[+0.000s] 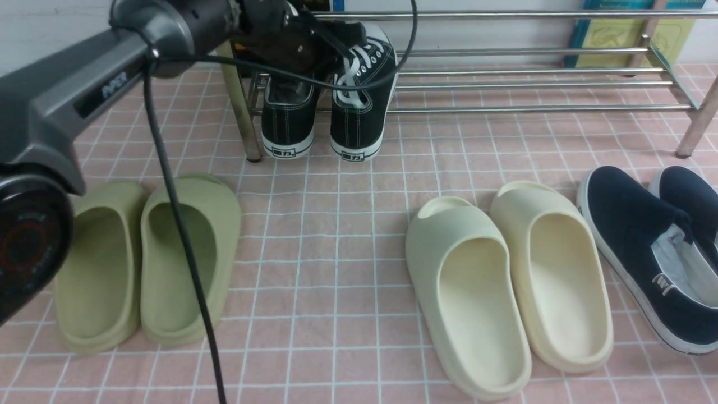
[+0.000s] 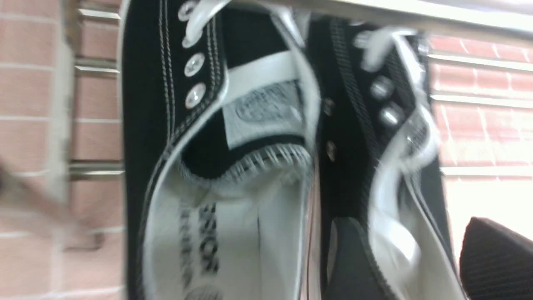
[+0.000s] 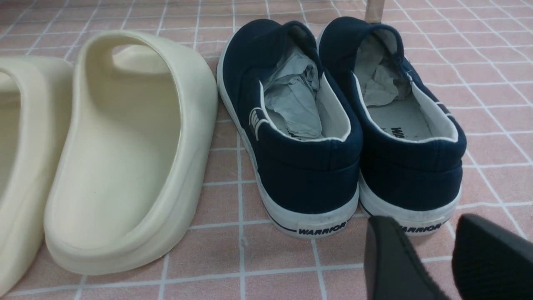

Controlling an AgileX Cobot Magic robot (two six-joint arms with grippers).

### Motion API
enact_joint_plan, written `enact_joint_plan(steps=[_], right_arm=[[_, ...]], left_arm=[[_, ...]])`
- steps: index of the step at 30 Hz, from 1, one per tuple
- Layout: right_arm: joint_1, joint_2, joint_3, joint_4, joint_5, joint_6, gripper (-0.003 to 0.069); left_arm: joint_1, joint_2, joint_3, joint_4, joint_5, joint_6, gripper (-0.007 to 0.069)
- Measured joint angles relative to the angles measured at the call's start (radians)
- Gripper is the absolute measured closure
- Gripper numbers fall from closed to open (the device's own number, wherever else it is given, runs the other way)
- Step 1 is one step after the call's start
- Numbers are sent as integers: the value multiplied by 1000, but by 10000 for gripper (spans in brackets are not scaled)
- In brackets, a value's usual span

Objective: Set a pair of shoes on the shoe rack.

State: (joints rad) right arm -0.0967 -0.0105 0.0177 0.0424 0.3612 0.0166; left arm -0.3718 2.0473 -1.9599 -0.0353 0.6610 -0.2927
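Front view: pair of sneakers is sitting side by side at the left end of the shoe rack, toes in, heels overhanging the front bar. Left gripper is hovering right over them, fingers spread wide w/ one sneaker's collar between, not pinching, so it looks released. Right gripper is idling, fingers apart & empty, near the navy slip-ons. Reckon placing is wrapping up. Next move needs a clean lift back & out, w/o snagging laces or dragging either sneaker off the bars.
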Motion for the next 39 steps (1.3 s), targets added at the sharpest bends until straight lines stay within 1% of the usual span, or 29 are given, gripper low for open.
enact_joint_plan(steps=[1,2,3,4,8,9,10,11,12,13,14,16,18,20,24,28,32,37,39], right_arm=[[0,0,0,0,0,0,419],[0,0,0,0,0,0,419],[0,0,0,0,0,0,419],[0,0,0,0,0,0,419],[0,0,0,0,0,0,419],[0,0,0,0,0,0,419],[0,0,0,0,0,0,419],[0,0,0,-1,0,0,419],[0,0,0,-1,0,0,419],[0,0,0,-1,0,0,419],[0,0,0,-1,0,0,419],[0,0,0,-1,0,-1,419],[0,0,0,-1,0,-1,419],[0,0,0,-1,0,-1,419],[0,0,0,-1,0,-1,419],[0,0,0,-1,0,-1,419],[0,0,0,-1,0,-3,419],[0,0,0,-1,0,-3,419],[0,0,0,-1,0,-3,419]], left_arm=[[0,-11,0,3,15,8,244],[0,-58,0,35,72,42,267],[0,-65,0,35,79,46,275],[0,-97,0,51,117,64,301],[0,-274,0,167,276,96,464],[0,-282,0,173,282,96,473],[0,-348,1,218,331,96,541],[0,-389,8,237,355,96,574],[0,-432,25,251,373,96,598],[0,-441,30,251,376,96,598],[0,-503,73,262,391,96,617],[0,-617,192,267,398,96,622],[0,-666,243,266,394,96,622],[0,-801,445,262,354,96,622],[0,-997,723,258,255,96,622],[0,-1158,920,247,190,84,622],[0,-1269,1018,232,202,61,620],[0,-1351,1042,229,265,50,620],[0,-1386,1042,228,298,67,620]])
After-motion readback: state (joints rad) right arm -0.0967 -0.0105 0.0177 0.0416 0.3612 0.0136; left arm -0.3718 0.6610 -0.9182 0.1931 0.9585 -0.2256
